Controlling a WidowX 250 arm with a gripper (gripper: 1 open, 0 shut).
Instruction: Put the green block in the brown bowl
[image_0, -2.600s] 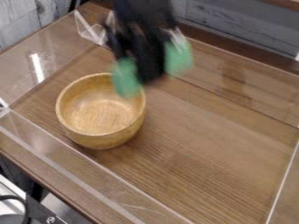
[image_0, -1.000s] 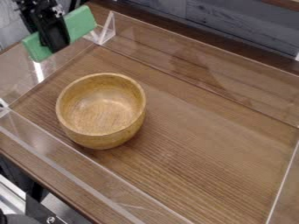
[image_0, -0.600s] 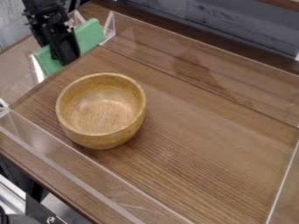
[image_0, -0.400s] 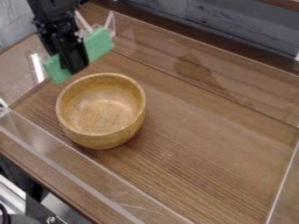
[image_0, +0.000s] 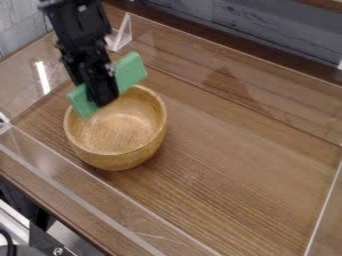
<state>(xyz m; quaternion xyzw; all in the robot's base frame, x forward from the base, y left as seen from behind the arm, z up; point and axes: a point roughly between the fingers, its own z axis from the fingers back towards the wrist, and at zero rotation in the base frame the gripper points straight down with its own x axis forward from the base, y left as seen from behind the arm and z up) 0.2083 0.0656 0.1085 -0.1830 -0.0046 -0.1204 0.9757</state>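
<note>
The brown bowl (image_0: 118, 158) is a round, light wooden bowl with thick walls, standing at the left of the wooden table; its inside shows only bare wood. My black gripper (image_0: 99, 88) hangs over the bowl's far-left rim, shut on the green block (image_0: 130, 70). The block lies tilted across the jaws, with one green end sticking out on each side, and its lower end reaches over the rim. Its middle is hidden behind the fingers.
The wooden table (image_0: 241, 150) is ringed by low clear plastic walls: one along the front edge (image_0: 80, 205), one at the back left (image_0: 134, 28). A dark wall runs behind the table at the top right.
The gripper has carried the green block from the table's back-left corner rightward and nearer, down to the bowl's far-left rim. The bowl has not moved.
</note>
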